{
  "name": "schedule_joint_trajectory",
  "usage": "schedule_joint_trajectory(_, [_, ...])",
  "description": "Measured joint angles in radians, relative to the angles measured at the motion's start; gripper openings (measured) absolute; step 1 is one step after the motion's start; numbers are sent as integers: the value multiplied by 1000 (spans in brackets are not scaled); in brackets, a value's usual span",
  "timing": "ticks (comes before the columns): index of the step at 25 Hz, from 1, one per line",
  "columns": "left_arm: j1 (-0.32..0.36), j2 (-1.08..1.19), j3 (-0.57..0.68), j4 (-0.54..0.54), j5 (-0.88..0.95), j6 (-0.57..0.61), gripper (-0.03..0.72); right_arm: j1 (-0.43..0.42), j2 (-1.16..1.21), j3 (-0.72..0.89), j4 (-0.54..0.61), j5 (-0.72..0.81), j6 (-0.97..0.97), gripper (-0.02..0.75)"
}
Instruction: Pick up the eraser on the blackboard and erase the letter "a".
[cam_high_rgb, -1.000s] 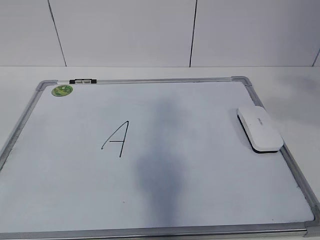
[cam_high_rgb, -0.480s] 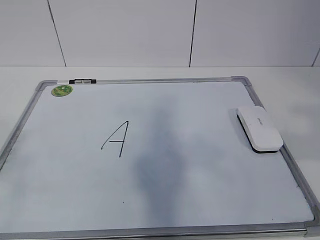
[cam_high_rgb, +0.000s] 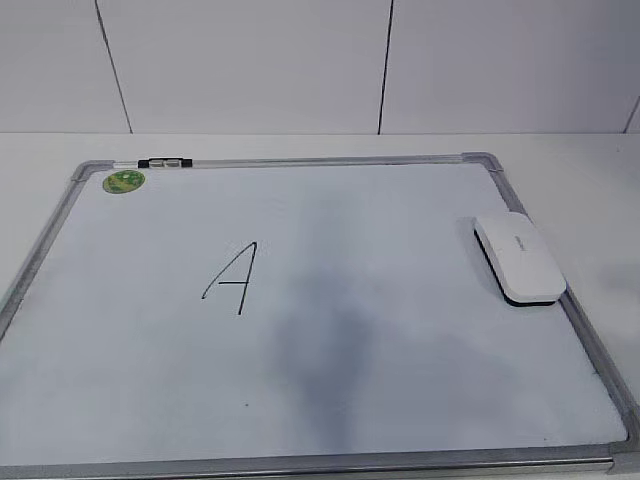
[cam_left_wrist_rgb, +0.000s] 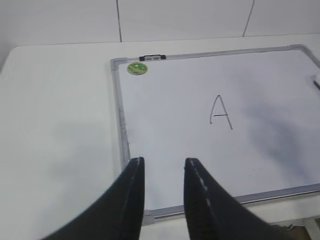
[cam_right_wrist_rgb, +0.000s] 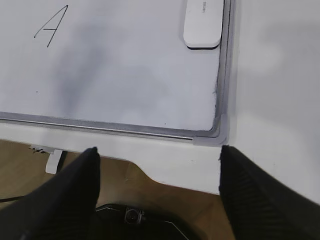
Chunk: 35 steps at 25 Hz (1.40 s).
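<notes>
The eraser (cam_high_rgb: 519, 258) lies untouched on the right side of the blackboard (cam_high_rgb: 400, 420), its long side nearly along the grey frame and its near end just beside that rail; the right wrist view shows it ahead of the right tool (cam_right_wrist_rgb: 157, 170), well apart. The only clear writing is a capital "A" (cam_high_rgb: 232, 279) left of the board's middle; I cannot make out a small "a", only a tiny dark speck near the front edge. The right tool has its jaws spread wide and empty, hanging over the worktop (cam_right_wrist_rgb: 270, 75) edge in front of the board's near right corner. The left tool (cam_left_wrist_rgb: 162, 172) is empty too, its jaws parted by a narrow gap above the board's near left part. The step in hand is the pick-up, and the right tool looks the better placed for it. It should, I judge, come down with its jaws across the eraser's short width, gripping the white sides above the black felt so the felt stays flat. The frame rail crowds the eraser's outer side, leaving little room for that jaw. Leftward, the board surface is open for sweeping.
</notes>
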Motion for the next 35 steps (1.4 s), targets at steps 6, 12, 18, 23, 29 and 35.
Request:
schedule_joint_trajectory(6, [-1, -83, 150, 20, 0, 0, 196, 0, -67, 63, 0, 0, -37, 578])
schedule_joint_trajectory(12, [-2, -173, 306, 18, 0, -2, 196, 0, -198, 157, -28, 0, -71, 573])
schedule_joint_trajectory(18, [-2, -206, 359, 21, 0, -2, 196, 0, -381, 233, -110, 0, -74, 571])
schedule_joint_trajectory(23, [-17, -206, 359, 62, -2, -2, 196, 0, -419, 264, -132, 0, -74, 571])
schedule_joint_trajectory(29, [-32, -208, 374, 117, -68, -2, 197, 0, -419, 288, -161, -72, -74, 571])
schedule_joint_trajectory(35, [-33, -208, 409, 122, -158, -2, 197, 0, -419, 312, -161, -112, -74, 571])
